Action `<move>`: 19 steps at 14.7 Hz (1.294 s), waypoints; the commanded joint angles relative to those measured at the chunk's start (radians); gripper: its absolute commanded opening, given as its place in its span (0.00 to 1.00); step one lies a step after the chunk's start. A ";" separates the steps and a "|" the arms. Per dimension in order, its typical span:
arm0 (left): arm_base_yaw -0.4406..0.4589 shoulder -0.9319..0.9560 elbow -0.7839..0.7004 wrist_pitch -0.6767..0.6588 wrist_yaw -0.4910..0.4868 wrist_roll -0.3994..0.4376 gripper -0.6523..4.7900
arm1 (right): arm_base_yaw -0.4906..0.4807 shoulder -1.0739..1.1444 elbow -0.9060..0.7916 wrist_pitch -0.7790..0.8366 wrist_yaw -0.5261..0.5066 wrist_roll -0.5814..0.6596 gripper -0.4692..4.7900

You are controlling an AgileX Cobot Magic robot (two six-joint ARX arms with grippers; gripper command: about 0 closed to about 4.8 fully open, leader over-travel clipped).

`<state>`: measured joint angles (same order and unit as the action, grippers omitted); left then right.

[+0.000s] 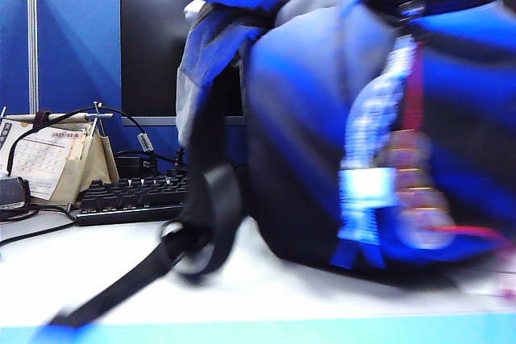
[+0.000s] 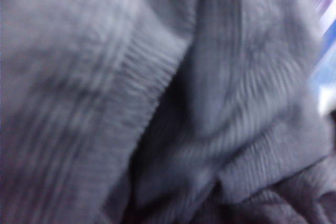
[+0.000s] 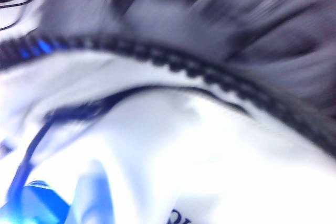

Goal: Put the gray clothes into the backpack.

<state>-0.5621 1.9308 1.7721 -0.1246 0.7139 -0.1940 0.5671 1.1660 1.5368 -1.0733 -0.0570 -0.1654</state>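
Filling most of the left wrist view, rumpled charcoal-gray ribbed knit clothes (image 2: 157,103); bulging whitish-blue and navy fabric backpack (image 1: 322,118) upright on table; left gripper's state untellable, right gripper closed, both unseen.

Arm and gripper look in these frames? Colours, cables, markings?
Can't tell: left gripper and right gripper are out of frame. Backpack fills the centre and right of the exterior view; left wrist view shows mostly gray clothes, right wrist view the zipper and clothes.
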 commanded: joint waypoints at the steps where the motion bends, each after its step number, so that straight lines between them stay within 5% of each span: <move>1: -0.018 0.034 -0.004 -0.214 0.200 0.067 0.22 | 0.003 0.011 0.009 0.062 0.021 0.005 0.07; 4: -0.031 0.026 -0.002 -0.225 0.546 0.058 0.22 | 0.003 0.069 0.009 0.065 0.021 0.004 0.07; 6: 0.009 -0.036 -0.001 -0.222 0.502 0.061 0.23 | 0.003 0.094 0.009 0.082 0.021 0.004 0.07; 9: 0.115 -0.194 -0.001 -0.122 0.354 0.052 0.64 | 0.003 0.100 0.007 0.132 0.017 0.005 0.07; 10: 0.148 -0.240 -0.001 -0.101 0.340 0.043 0.69 | 0.003 0.100 0.007 0.142 0.017 0.005 0.07; 15: 0.232 -0.391 -0.001 -0.101 0.335 0.039 0.69 | 0.003 0.113 0.007 0.212 0.017 0.009 0.09; 16: 0.232 -0.403 -0.001 -0.103 0.329 0.042 0.69 | 0.003 0.113 0.007 0.220 0.017 0.019 0.22; 18: 0.241 -0.411 -0.001 -0.122 0.291 0.042 0.69 | 0.003 0.113 0.007 0.225 0.016 0.024 0.83; 19: 0.251 -0.411 -0.001 -0.130 0.292 0.041 0.69 | 0.003 0.113 0.007 0.241 0.014 0.038 0.98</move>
<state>-0.3176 1.5276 1.7679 -0.2520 1.0107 -0.1539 0.5705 1.2823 1.5387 -0.8669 -0.0448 -0.1440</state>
